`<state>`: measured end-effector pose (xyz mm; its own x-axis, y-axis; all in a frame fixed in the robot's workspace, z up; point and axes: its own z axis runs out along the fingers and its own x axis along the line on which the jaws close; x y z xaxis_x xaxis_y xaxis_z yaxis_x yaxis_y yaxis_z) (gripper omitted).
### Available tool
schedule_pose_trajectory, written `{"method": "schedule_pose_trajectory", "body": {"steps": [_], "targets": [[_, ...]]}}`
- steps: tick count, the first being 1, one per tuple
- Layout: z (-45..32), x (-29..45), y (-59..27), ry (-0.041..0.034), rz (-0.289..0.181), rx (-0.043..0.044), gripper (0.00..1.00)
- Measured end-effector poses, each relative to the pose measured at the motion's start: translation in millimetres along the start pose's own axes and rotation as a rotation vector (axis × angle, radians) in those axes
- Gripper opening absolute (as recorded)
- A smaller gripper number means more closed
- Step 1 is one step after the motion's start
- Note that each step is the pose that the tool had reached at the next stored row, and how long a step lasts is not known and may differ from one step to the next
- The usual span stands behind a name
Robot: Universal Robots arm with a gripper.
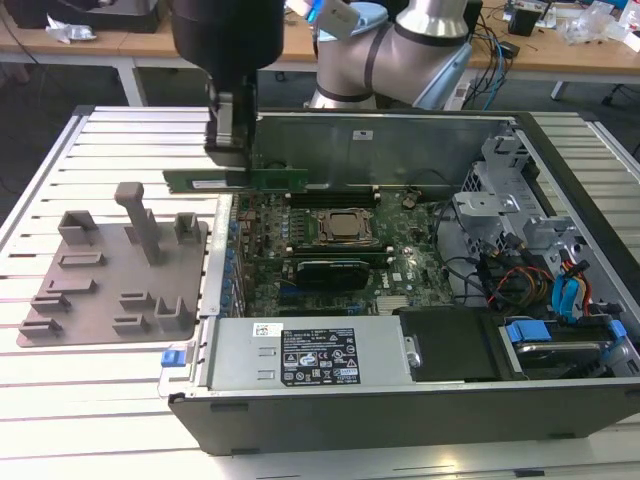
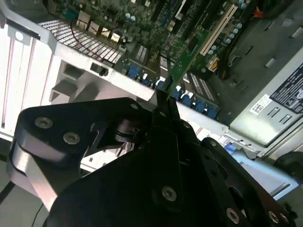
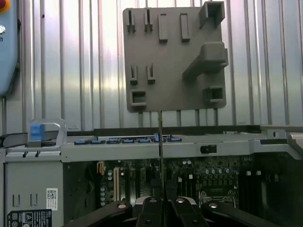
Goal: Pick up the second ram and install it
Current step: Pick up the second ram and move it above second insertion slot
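One gripper (image 1: 228, 158) — vertical, clamping second ram (image 1: 275, 180).

The matte black gripper (image 1: 230, 158) grips the long, flat green circuit-board ram stick (image 1: 275, 180). Below it lies the dark green motherboard (image 1: 400, 275), edged with a row of small blue connectors (image 3: 128, 140) on the gripper's side. Beside the gripper, the moulded plastic parts tray (image 1: 100, 285) is plain grey. It sits on the silver metal table (image 1: 60, 390), striped with parallel grooves. Farther from the gripper, the silver power supply box (image 1: 240, 365) bears a black label.
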<state>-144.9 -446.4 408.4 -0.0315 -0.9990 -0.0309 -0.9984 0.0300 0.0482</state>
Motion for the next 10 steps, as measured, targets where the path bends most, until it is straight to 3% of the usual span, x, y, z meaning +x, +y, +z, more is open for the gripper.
{"method": "schedule_pose_trajectory", "body": {"steps": [2, 4, 5, 7, 10], "targets": [[-0.4, -0.2, -7.5, 0.0001, 0.0, -0.0006, 0.13], [-1.2, -1.2, -26.1, 0.0001, 0.0, -0.0034, 0.13], [-1.7, -2.1, -37.4, -0.0021, 0.0, -0.0064, 0.13], [-1.4, -4.7, -55.1, -0.0151, -0.001, -0.0142, 0.13], [3.1, -12.0, -70.4, -0.015, 0.0, -0.0226, 0.13]]}}
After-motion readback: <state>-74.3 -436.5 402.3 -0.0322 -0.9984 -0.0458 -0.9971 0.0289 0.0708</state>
